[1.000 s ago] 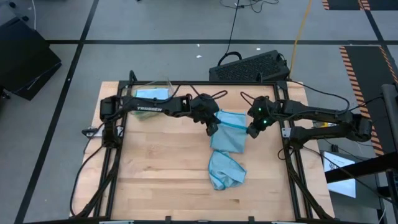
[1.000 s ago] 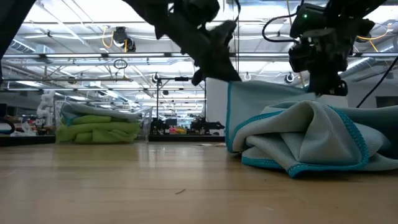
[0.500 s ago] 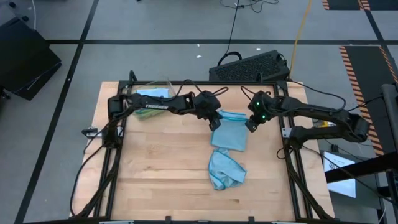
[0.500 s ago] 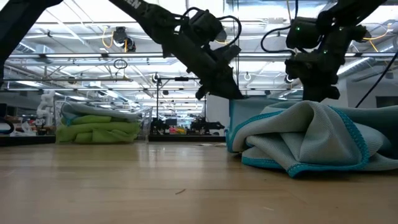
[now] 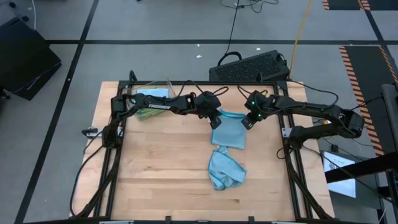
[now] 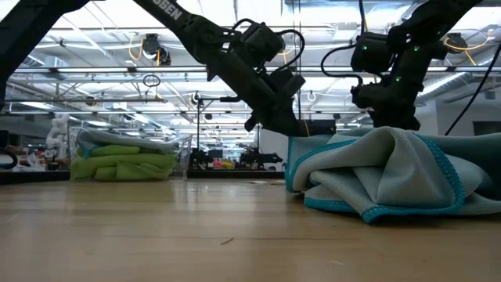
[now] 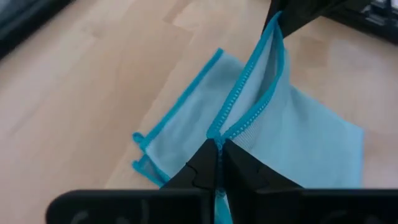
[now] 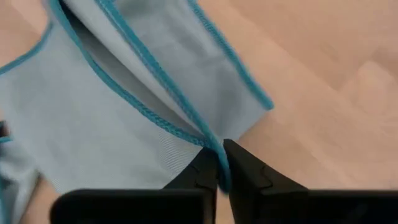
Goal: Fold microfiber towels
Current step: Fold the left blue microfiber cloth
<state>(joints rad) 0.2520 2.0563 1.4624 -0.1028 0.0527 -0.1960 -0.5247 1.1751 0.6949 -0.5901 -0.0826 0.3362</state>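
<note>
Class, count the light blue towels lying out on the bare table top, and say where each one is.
2. One towel lies half folded at the table's middle rear, its edge pinched by both hands. A crumpled towel lies just in front of it. More cloths sit in the bin at rear left, partly hidden.

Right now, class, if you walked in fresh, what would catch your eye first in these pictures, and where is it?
First, the two dark arms meeting at the table's far middle: the left tool and the right tool each pinch an edge of a light blue towel spread between them. Just nearer lies a crumpled blue towel. At the far left corner stands a clear bin holding green and blue towels.
</note>
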